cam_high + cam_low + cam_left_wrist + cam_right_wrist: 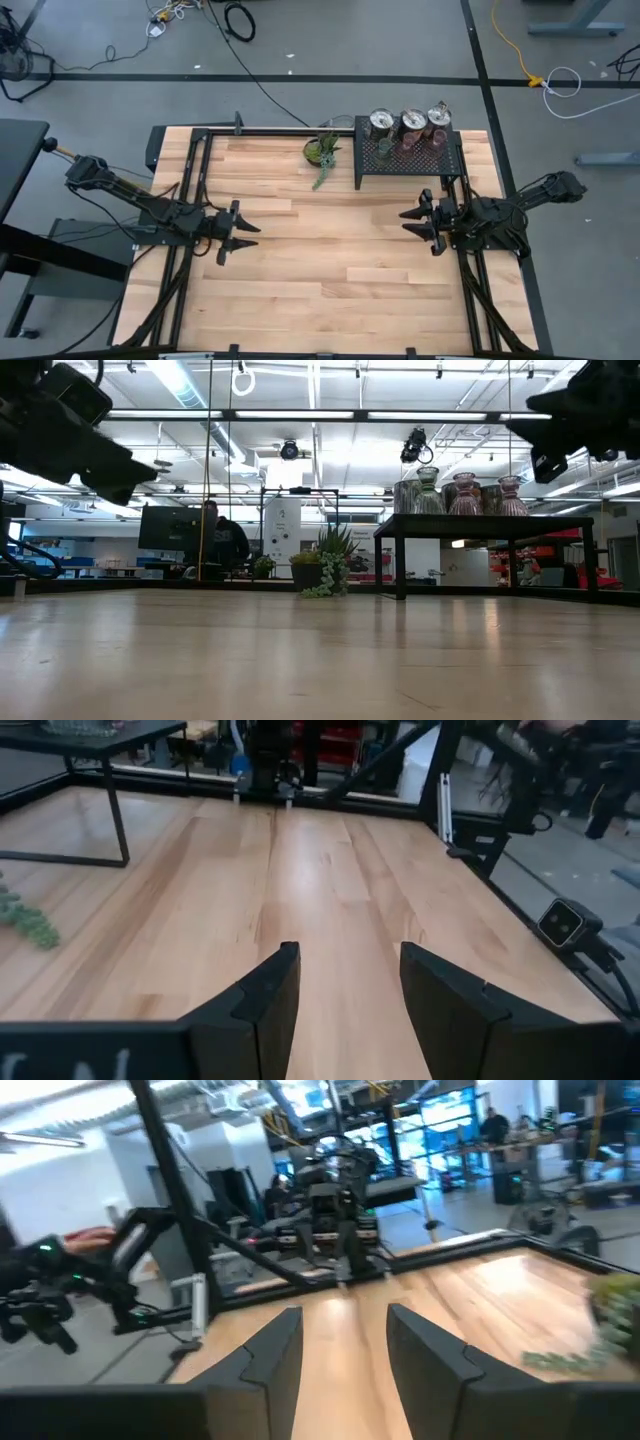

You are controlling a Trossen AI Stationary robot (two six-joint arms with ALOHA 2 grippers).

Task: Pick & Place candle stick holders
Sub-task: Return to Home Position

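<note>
Three shiny silver holders (410, 122) stand in a row along the far edge of the black mesh rack (450, 165) at the table's far right. In front of them on the rack stand smaller glass cups: an olive-green one (384, 147) and two pink ones (423, 140). In the low view the holders (465, 493) show on the rack top. My left gripper (247, 234) is open and empty above the table's left middle. My right gripper (412, 222) is open and empty above the right middle, just near of the rack.
A small green potted plant (322, 153) stands left of the rack, its strands trailing onto the table. A black frame (200, 135) runs round the table's edges. Bare wood lies between the two grippers (330, 240). A person (225, 540) stands in the room beyond.
</note>
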